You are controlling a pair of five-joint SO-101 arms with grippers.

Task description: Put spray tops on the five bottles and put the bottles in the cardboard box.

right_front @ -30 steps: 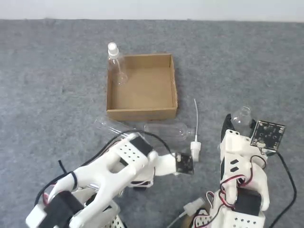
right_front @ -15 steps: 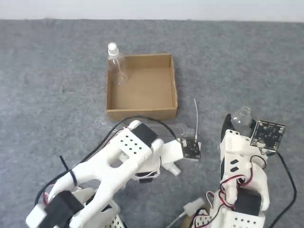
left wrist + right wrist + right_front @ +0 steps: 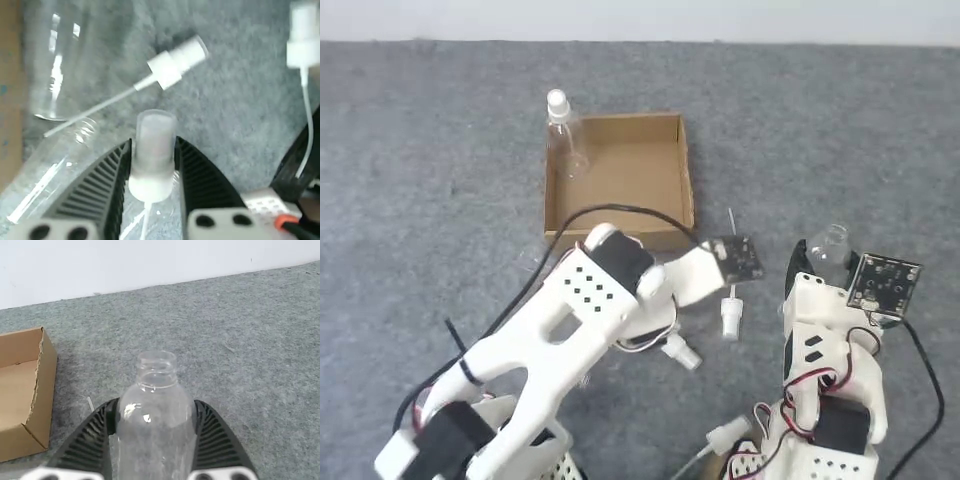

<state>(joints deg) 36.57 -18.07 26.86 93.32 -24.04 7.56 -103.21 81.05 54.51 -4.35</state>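
Left arm (image 3: 570, 315) white, hole-dotted shell, black cable (image 3: 620, 209). Right arm (image 3: 820, 340) white, red wires (image 3: 798, 388). Fingers (image 3: 102, 185) black, ribbed.

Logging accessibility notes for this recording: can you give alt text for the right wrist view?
The right end effector is shut on a clear bottle, held upright with its neck open and no spray top on it. Beyond it lie the grey table surface, a corner of the cardboard box and a white wall.
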